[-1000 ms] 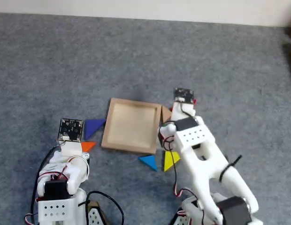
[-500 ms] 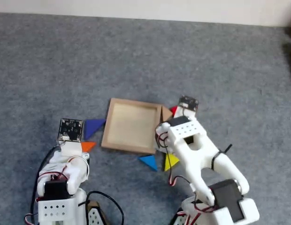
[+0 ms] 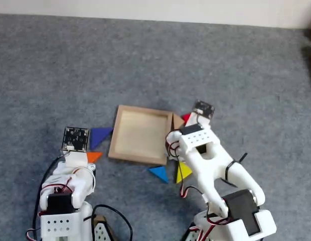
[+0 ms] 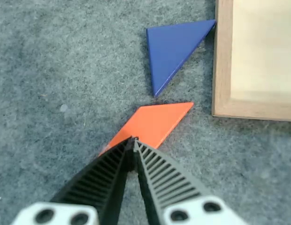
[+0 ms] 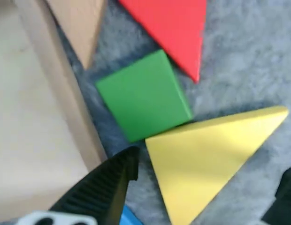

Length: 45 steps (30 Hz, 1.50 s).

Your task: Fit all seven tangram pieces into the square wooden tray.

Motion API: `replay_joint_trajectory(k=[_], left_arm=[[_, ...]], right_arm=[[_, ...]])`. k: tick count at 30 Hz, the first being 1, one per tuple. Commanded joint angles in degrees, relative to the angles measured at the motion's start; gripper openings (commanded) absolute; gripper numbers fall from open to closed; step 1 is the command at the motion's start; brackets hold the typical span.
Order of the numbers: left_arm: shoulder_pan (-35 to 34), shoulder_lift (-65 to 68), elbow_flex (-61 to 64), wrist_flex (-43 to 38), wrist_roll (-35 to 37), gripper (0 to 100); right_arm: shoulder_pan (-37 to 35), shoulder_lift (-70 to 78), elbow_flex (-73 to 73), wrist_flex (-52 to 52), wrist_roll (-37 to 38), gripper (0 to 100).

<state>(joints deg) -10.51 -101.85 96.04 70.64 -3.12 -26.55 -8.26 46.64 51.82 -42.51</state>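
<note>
Currently left gripper (image 4: pixel 131 146) is pinched shut, tips over the near end of the orange parallelogram (image 4: pixel 152 124), just off the square wooden tray (image 4: pixel 224 70) corner. Right gripper (image 5: pixel 204 180) is spread wide astride the yellow triangle (image 5: pixel 206 154) on the tray's other side. Triangle's long edge looks skew to the closing line, so a wrist roll is likely needed.

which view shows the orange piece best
The left wrist view: the orange piece lies nearly whole, one corner under the end effector. The high view catches just its tip beside the left arm. The right wrist view faces the green square.
</note>
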Motion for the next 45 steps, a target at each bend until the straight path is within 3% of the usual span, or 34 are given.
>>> replay_joint_trajectory(k=[1, 8, 19, 30, 38, 45], left_arm=[[0.48, -2.51, 1.10, 0.09, -0.44, 0], [0.48, -2.51, 1.10, 0.09, -0.44, 0], [0.48, -2.51, 1.10, 0.09, -0.44, 0], [0.48, -2.51, 1.10, 0.09, -0.44, 0], [0.48, -2.51, 1.10, 0.09, -0.44, 0], [0.48, -2.51, 1.10, 0.09, -0.44, 0]], right_arm=[[-0.22, -0.48, -1.80, -0.92, -3.08, 43.3], [4.35, -0.48, -1.80, -0.92, -5.19, 43.3], [4.44, -0.31, 0.31, -9.19, -5.45, 43.3], [4.62, -0.31, 1.89, -9.10, -5.45, 43.2], [6.64, -0.31, 1.80, -9.27, -5.10, 27.6], [6.64, -0.31, 1.89, -9.10, -5.01, 27.1]])
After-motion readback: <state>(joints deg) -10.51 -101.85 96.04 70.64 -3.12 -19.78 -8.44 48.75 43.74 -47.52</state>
